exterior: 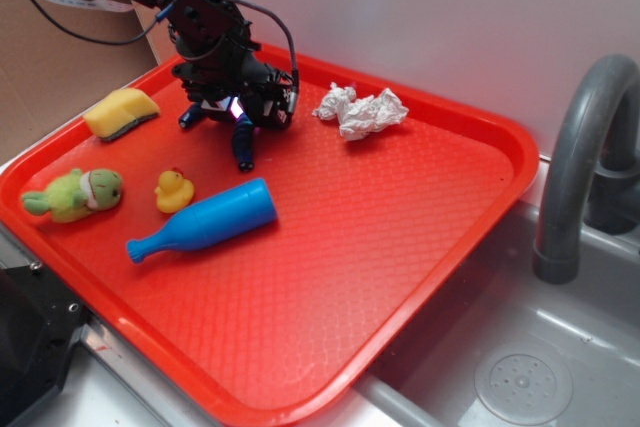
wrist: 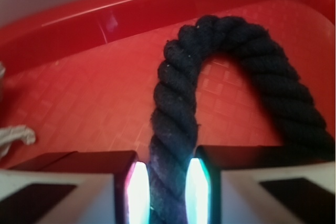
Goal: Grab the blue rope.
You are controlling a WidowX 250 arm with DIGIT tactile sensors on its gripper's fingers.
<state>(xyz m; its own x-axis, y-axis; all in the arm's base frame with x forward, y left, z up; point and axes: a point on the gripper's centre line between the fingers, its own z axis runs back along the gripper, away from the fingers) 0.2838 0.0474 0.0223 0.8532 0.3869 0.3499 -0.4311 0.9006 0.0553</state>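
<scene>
The blue rope (exterior: 243,147) is dark navy, braided and bent in an arch at the back left of the red tray (exterior: 350,257). My gripper (exterior: 236,113) is right over it, pointing down. In the wrist view, one leg of the rope (wrist: 173,103) runs between my two pads (wrist: 137,192), which press it from both sides, so my gripper (wrist: 167,192) is shut on it. The arch curves away to the right over the tray floor (wrist: 79,93). In the exterior view both rope ends hang down to the tray.
A bright blue plastic bottle (exterior: 205,219) lies in front of the rope. A yellow duck (exterior: 172,190), a green plush toy (exterior: 75,193) and a yellow sponge (exterior: 120,112) are at the left. Crumpled white paper (exterior: 360,110) lies at the back. A grey faucet (exterior: 580,157) and a sink (exterior: 520,367) are at the right.
</scene>
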